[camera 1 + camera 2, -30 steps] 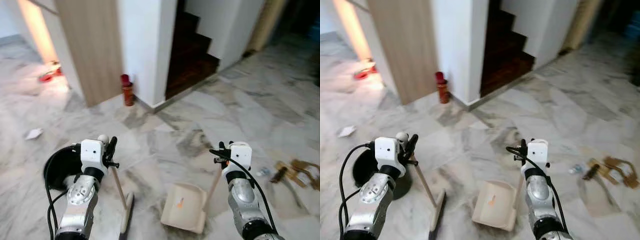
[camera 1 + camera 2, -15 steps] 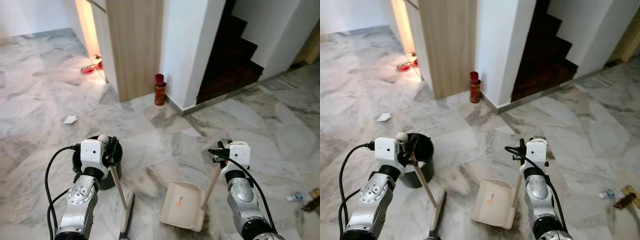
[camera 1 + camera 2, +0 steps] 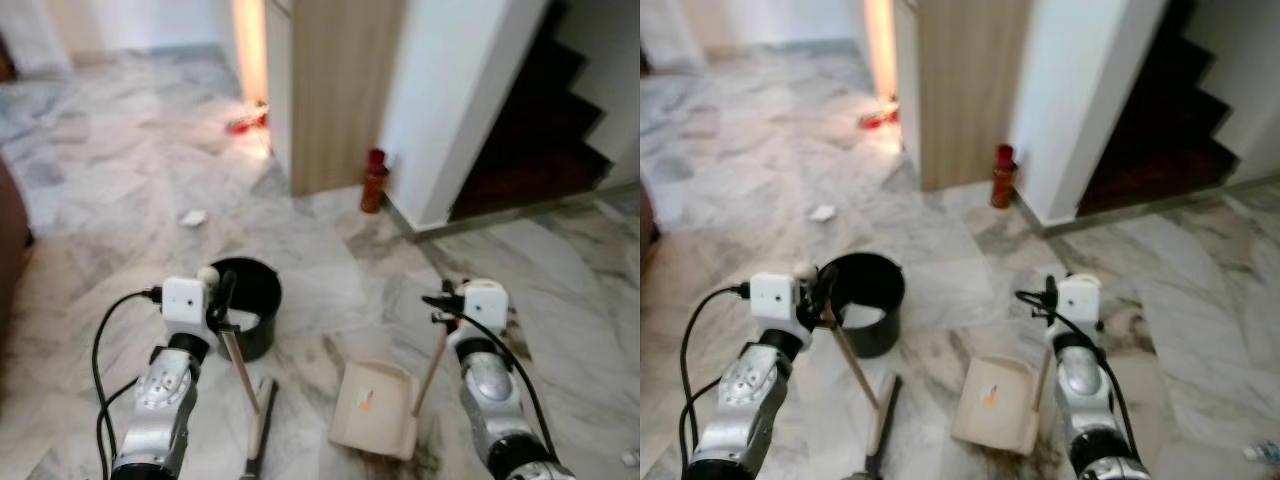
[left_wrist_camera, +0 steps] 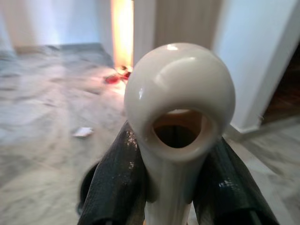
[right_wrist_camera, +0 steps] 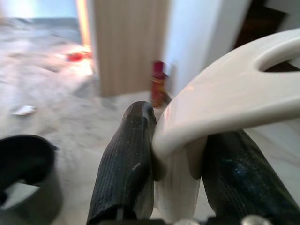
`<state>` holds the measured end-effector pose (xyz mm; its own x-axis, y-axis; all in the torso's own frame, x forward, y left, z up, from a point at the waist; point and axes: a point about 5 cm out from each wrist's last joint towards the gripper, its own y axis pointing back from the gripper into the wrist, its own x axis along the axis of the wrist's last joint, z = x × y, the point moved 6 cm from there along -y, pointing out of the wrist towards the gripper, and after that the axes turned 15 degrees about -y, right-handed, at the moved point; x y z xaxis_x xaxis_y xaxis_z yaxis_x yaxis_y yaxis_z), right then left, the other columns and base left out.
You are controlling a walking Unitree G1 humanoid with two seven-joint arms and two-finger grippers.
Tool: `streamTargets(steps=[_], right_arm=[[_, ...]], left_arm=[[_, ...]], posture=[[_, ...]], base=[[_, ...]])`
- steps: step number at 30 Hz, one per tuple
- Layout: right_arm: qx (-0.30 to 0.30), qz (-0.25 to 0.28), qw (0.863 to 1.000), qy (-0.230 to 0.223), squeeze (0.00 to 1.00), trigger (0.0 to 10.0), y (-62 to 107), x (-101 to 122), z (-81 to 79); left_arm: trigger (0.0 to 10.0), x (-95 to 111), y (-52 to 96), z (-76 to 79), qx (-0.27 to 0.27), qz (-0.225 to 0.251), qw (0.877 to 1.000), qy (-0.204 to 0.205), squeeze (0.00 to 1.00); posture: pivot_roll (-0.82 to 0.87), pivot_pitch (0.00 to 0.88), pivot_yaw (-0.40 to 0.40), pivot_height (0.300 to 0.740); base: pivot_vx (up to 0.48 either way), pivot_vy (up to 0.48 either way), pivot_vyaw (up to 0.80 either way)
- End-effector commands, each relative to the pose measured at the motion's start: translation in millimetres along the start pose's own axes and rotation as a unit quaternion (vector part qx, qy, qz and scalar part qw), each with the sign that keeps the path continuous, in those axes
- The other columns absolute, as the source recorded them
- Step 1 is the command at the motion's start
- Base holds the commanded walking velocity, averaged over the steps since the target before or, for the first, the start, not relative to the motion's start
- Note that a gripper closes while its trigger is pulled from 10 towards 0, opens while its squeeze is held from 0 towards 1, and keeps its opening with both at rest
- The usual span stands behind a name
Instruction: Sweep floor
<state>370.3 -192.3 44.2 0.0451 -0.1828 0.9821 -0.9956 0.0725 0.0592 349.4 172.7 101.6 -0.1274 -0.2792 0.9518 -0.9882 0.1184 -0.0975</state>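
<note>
Grippers: two; left gripper (image 3: 222, 300) at 8 o'clock, right gripper (image 3: 443, 303) at 4 o'clock, each with two black fingers (image 4: 115, 183).
Brooms: one; broom (image 3: 248, 400), cream, at 7 o'clock.
Dustpans: one; dustpan (image 3: 377, 408), cream, at 5 o'clock.
Buckets: one; black bucket (image 3: 247, 318), at 8 o'clock on the floor (image 3: 120, 170).
Red canisters: one; red canister (image 3: 374, 181), at 1 o'clock by the white wall (image 3: 455, 90).
Paper scraps: one; white scrap (image 3: 192, 217), at 10 o'clock.
Red objects in the lit doorway: one; red object (image 3: 243, 123), blurred, at 11 o'clock.
Wooden panels: one; wooden panel (image 3: 340, 80), at 12 o'clock.
Staircases: one; dark staircase (image 3: 545, 140), at 2 o'clock.
</note>
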Motion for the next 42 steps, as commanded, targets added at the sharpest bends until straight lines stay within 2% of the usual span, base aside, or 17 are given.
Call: streamTargets(steps=[1,29,36,40,42], right_arm=[[-0.001,0.017,1.0,-0.002,0.0,10.0,-2.6,9.5,3.0],[0.004,0.012,1.0,-0.004,0.0,10.0,-3.1,8.9,3.7],[0.003,0.011,1.0,-0.015,0.0,10.0,-4.7,9.5,3.2],[0.004,0.013,1.0,-0.02,0.0,10.0,-5.5,10.8,2.4],[0.005,0.013,1.0,-0.02,0.0,10.0,-5.5,10.8,2.3]], left_arm=[[10.0,8.1,-0.6,0.9,-0.001,0.015,1.0,-0.01,0.0],[10.0,8.8,-0.9,3.3,0.003,0.016,1.0,-0.007,0.0],[10.0,10.5,-1.0,1.6,0.005,0.019,1.0,-0.008,0.0],[10.0,28.5,-1.5,-2.9,0.008,0.05,0.997,-0.051,0.0],[10.0,30.7,-1.3,-4.9,0.012,0.053,0.997,-0.055,0.0]], posture=[[0.11,0.019,-0.082,0.74],[0.1,0.02,-0.094,0.74],[0.11,0.012,-0.094,0.74],[0.11,0.002,-0.092,0.74],[0.11,0.001,-0.092,0.74]], base=[[0.0,0.0,0.8],[0.0,0.0,0.8],[0.0,0.0,0.07],[0.0,0.0,0.0],[0.0,0.0,0.0]])
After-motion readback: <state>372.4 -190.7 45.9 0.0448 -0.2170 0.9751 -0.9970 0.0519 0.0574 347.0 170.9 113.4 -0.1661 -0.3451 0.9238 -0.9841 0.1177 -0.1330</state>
